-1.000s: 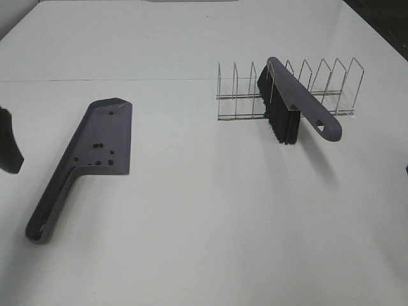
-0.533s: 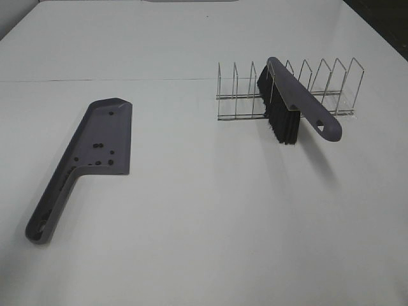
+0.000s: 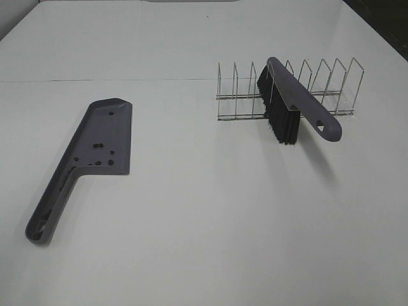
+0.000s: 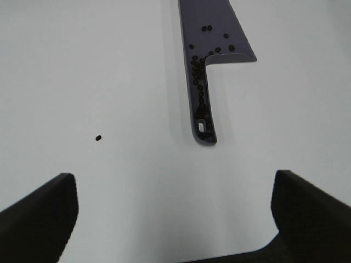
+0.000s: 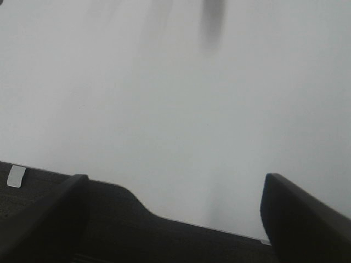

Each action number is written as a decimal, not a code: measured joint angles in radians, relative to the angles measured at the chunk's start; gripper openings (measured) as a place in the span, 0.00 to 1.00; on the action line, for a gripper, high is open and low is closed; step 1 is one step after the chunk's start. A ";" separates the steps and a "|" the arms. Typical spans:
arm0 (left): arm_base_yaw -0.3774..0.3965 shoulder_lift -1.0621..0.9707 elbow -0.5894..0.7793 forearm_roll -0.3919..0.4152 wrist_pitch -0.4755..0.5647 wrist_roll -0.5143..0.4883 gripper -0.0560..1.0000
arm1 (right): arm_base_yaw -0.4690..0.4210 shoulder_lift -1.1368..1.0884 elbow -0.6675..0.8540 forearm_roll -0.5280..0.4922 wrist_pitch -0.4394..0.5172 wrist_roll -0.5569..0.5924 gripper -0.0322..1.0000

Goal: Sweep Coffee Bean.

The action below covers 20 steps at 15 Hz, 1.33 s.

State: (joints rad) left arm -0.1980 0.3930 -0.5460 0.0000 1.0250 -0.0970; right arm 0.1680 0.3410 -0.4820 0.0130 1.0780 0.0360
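The grey dustpan [image 3: 95,143] lies on the white table at the left, handle toward the front. Several coffee beans [image 3: 102,153] lie on its blade. In the left wrist view more coffee beans [image 4: 198,90] fill the handle channel of the dustpan [image 4: 211,33], and one stray bean [image 4: 98,137] lies on the table beside it. The grey brush [image 3: 296,102] with black bristles leans in the wire rack [image 3: 287,89]. My left gripper [image 4: 175,219] is open and empty, back from the dustpan's handle end. My right gripper [image 5: 175,219] is open and empty over the table edge.
The wire rack stands at the back right with the brush across its slots. In the right wrist view the table's edge [image 5: 164,216] meets dark floor, with a small white tag [image 5: 16,175] below it. Neither arm shows in the exterior view.
The left arm, seen at the left edge one second ago, has drawn out of the exterior view. Dustpan, beans and brush have not moved.
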 joint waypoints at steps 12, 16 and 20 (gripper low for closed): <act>0.000 -0.319 0.023 0.007 0.048 0.015 0.88 | 0.000 -0.207 0.023 0.005 0.023 -0.020 0.80; 0.000 -0.397 0.026 0.000 0.048 0.044 0.88 | 0.000 -0.344 0.023 0.005 0.025 -0.026 0.80; 0.000 -0.398 0.026 -0.057 0.048 0.185 0.88 | 0.001 -0.345 0.023 0.005 0.025 -0.026 0.80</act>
State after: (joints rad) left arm -0.1980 -0.0050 -0.5200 -0.0570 1.0730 0.0880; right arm 0.1690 -0.0040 -0.4590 0.0180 1.1030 0.0100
